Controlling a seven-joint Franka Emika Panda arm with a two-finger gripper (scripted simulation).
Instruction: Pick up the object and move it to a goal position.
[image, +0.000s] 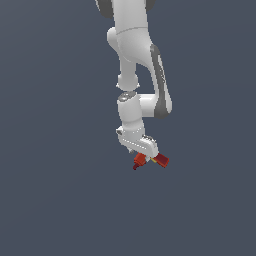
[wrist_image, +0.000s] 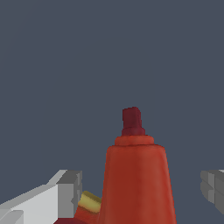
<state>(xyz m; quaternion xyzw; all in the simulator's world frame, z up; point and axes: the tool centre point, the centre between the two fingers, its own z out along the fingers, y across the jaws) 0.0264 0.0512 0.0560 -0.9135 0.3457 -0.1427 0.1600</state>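
End effector (image: 149, 159) straddles the drill toy (wrist_image: 136, 179) — no legible markings.

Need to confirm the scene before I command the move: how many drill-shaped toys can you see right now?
1. The red-orange drill toy sits directly under the white gripper, between its fingers, which stand apart from its sides in the wrist view. No other toy shows in either view.

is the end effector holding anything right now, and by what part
Cannot be told for sure. The drill toy sits between the end effector fingers at mid-body, but the wrist view shows gaps beside it.
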